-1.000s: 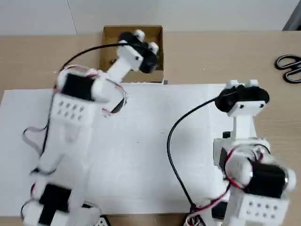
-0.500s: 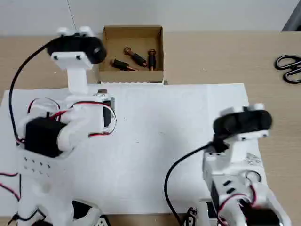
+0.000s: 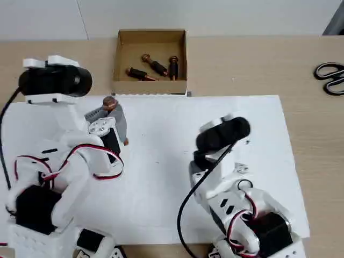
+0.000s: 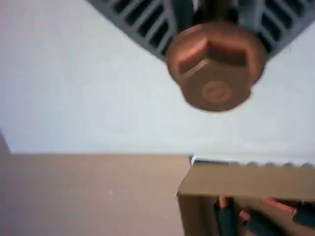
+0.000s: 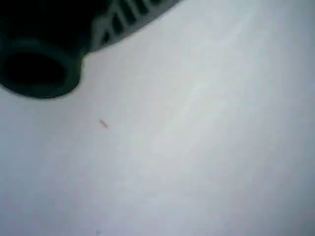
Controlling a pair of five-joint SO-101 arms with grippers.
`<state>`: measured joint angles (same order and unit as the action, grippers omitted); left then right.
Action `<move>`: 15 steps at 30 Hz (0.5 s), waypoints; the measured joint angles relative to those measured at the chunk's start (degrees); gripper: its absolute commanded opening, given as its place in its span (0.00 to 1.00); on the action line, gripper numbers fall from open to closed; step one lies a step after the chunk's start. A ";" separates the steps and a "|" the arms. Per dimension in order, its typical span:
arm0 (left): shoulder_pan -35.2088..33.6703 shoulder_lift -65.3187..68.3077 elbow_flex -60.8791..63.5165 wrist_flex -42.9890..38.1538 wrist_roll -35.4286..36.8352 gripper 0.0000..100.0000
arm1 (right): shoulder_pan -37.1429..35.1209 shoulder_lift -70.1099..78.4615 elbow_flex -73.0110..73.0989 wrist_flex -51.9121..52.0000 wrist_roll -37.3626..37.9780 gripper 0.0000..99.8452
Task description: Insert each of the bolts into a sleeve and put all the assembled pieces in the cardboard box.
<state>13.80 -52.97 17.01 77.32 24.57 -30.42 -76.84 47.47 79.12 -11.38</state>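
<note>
The white left arm (image 3: 59,161) sits folded back on the near left side, its grey tool (image 3: 109,114) raised and clamped on a copper hex-headed bolt (image 4: 216,66). The white right arm (image 3: 236,188) crouches low on the near right, wrist tipped downward.
</note>
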 measured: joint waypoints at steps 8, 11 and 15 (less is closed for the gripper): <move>9.23 -1.93 7.82 -12.13 9.41 0.00 | -4.13 0.00 4.22 -7.47 3.69 0.00; 11.25 -1.93 9.05 -15.47 11.08 0.00 | -4.22 0.09 6.59 -10.11 3.69 0.00; 11.96 -1.93 9.23 -17.05 11.43 0.00 | -6.77 0.09 8.18 -14.33 3.69 0.00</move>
<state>25.76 -54.90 26.24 60.26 36.00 -37.19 -76.75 55.65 64.79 -7.69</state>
